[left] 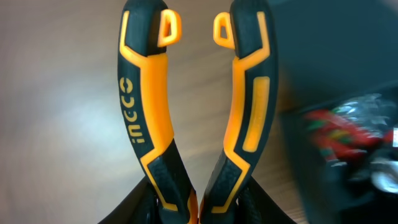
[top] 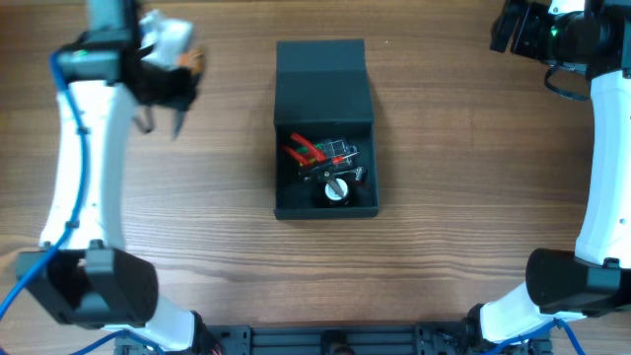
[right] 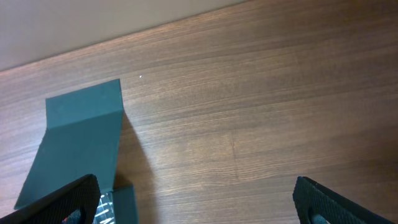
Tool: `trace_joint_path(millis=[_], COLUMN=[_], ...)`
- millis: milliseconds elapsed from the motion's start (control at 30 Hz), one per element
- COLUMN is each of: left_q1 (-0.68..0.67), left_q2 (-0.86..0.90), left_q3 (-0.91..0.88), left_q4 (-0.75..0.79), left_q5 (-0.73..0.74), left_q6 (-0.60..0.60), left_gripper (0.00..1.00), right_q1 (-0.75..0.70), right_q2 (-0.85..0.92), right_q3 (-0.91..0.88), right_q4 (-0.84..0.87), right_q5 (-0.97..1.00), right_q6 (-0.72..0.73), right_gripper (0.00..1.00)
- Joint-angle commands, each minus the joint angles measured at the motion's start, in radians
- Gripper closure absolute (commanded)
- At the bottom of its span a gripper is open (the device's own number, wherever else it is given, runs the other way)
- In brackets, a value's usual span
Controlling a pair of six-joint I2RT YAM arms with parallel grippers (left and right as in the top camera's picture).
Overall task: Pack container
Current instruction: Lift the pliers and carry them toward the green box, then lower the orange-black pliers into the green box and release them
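we are seeing the container (top: 322, 89) sitting in the middle of the surface (top: 473, 197), its flap lid lying open toward 12 o'clock, with a red-handled tool (top: 304, 151) and a round white piece (top: 337, 190) inside. at its 10 o'clock our left claw (top: 166, 89) is gripping orange-and-black pliers (left: 146, 124). at 2 o'clock our right claw (right: 199, 202) is hanging wide open, holding nothing.

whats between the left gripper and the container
Nothing but bare wooden table. The overhead view shows an empty stretch between the left gripper, which holds orange-handled pliers, and the open container.
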Motion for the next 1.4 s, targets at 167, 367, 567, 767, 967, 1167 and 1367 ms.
trace_joint_path(millis=[167, 367, 567, 767, 967, 1167, 1367], left_q1=[-0.391, -0.502, -0.513, -0.513, -0.513, -0.512, -0.512], left_q2=[-0.023, 0.018, 0.075, 0.154, 0.237, 0.309, 0.363], left_q3=[0.043, 0.043, 0.040, 0.040, 0.040, 0.040, 0.040], left_q4=[0.059, 0.026, -0.055, -0.081, -0.085, -0.063, 0.000], left_q5=[-0.011, -0.009, 0.072, 0.097, 0.114, 0.114, 0.114], left_q6=[0.357, 0.398, 0.401, 0.401, 0.435, 0.480, 0.536], left_gripper=[0.96, 0.96, 0.96, 0.96, 0.96, 0.96, 0.96], right_q1=[-0.016, -0.120, -0.209, -0.225, -0.225, -0.225, -0.225], right_q2=[0.013, 0.013, 0.013, 0.013, 0.013, 0.013, 0.013], right_q3=[-0.002, -0.002, -0.002, -0.002, -0.002, -0.002, -0.002], right_q4=[0.064, 0.090, 0.059, 0.042, 0.030, 0.022, 0.006], right_q5=[0.035, 0.037, 0.037, 0.037, 0.037, 0.037, 0.037], right_q6=[-0.010, 0.023, 0.023, 0.023, 0.022, 0.020, 0.005], right_gripper=[0.00, 0.00, 0.00, 0.00, 0.00, 0.00, 0.00])
